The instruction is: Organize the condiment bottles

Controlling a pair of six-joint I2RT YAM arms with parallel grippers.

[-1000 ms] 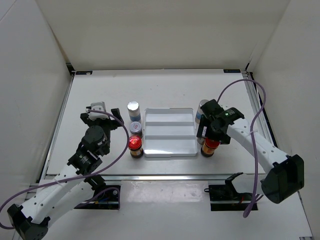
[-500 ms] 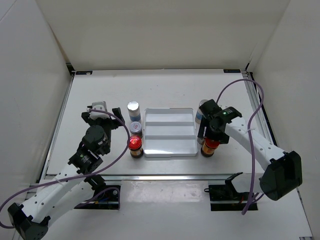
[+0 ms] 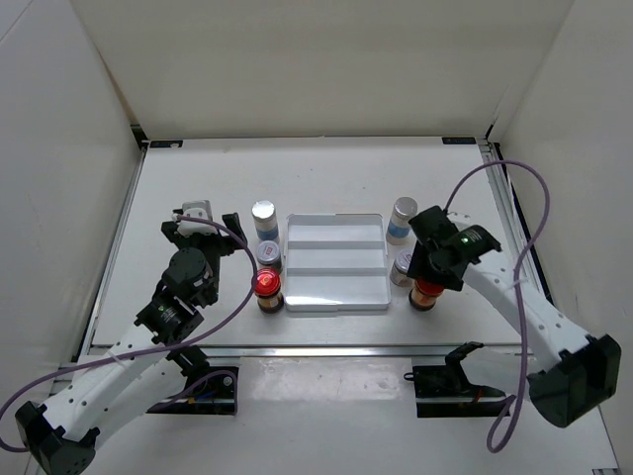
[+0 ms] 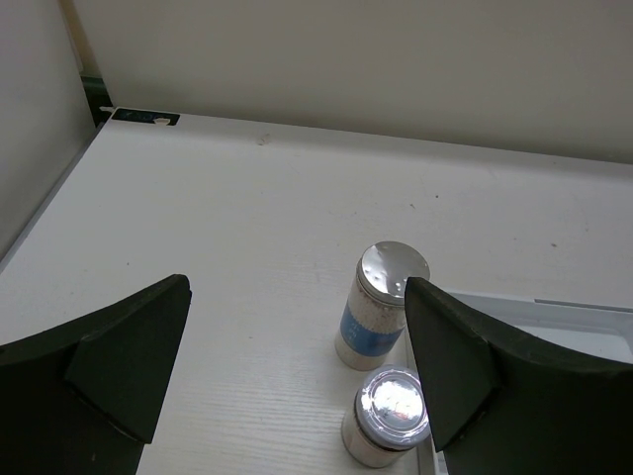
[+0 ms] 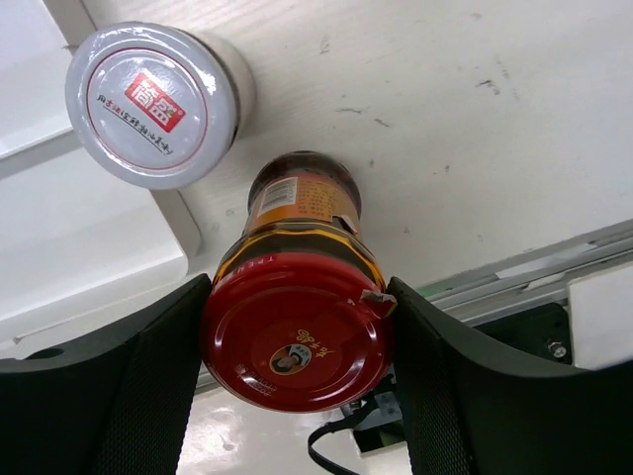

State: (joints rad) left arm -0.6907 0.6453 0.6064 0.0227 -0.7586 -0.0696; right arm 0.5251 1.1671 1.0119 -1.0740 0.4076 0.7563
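Three condiment bottles stand left of the white tray (image 3: 336,293): a tall silver-capped blue-label jar (image 3: 263,220) (image 4: 384,305), a short silver-capped jar (image 3: 269,254) (image 4: 391,414) and a red-capped jar (image 3: 267,287). On the tray's right are another tall blue-label jar (image 3: 402,218) and a short white-lidded jar (image 3: 402,265) (image 5: 153,104). My right gripper (image 3: 432,277) (image 5: 295,336) is shut on the cap of a red-capped brown jar (image 3: 427,293) (image 5: 297,332); whether it is off the table I cannot tell. My left gripper (image 3: 213,223) (image 4: 295,287) hangs open, left of the left row.
The tray has three ridged lanes with nothing in them. A metal rail (image 3: 326,348) (image 5: 534,277) runs along the table's near edge, close to the held jar. White walls enclose the table at the back and both sides.
My right gripper has closed on the red-capped jar and shifted slightly right and nearer, uncovering the tall and short jars behind it. The left arm has stayed still.
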